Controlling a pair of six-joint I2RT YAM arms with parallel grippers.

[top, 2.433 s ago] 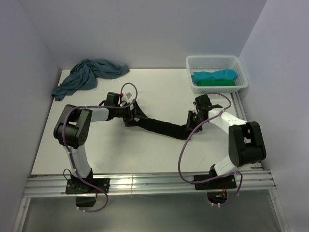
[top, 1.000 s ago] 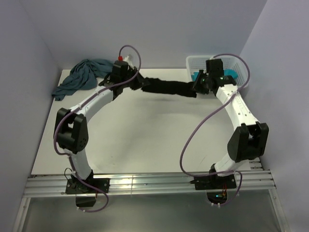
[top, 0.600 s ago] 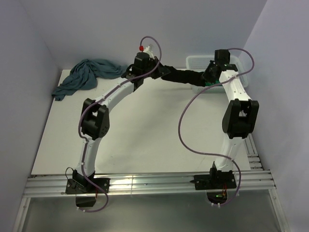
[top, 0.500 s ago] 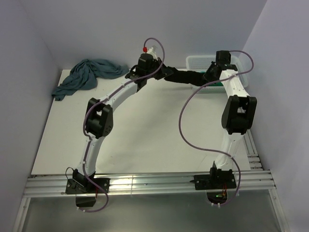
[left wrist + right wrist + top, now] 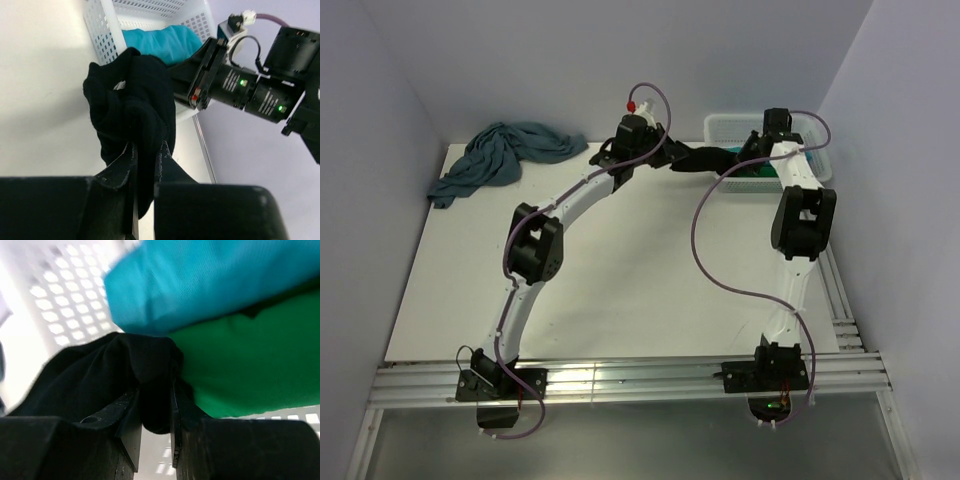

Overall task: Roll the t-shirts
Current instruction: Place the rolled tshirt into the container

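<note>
Fingers (image 5: 118, 167) of the left gripper (image 5: 145, 152) pinch the black t-shirt (image 5: 135, 100) just outside the basket (image 5: 105, 30). The right wrist view shows the right gripper (image 5: 152, 400) clamping it within, beside the green shirt (image 5: 250, 365).

Both arms (image 5: 575, 195) have white links, black joints (image 5: 535, 247) and looping purple cables (image 5: 694, 240).

Rolled black shirt (image 5: 705, 160) now off mid surface (image 5: 620, 280), up at far-right corner w/ one end over basket (image 5: 725, 127) rim. Both arms stretch out; right gripper (image 5: 752, 152) over basket, left gripper (image 5: 672, 160) beside it.
</note>
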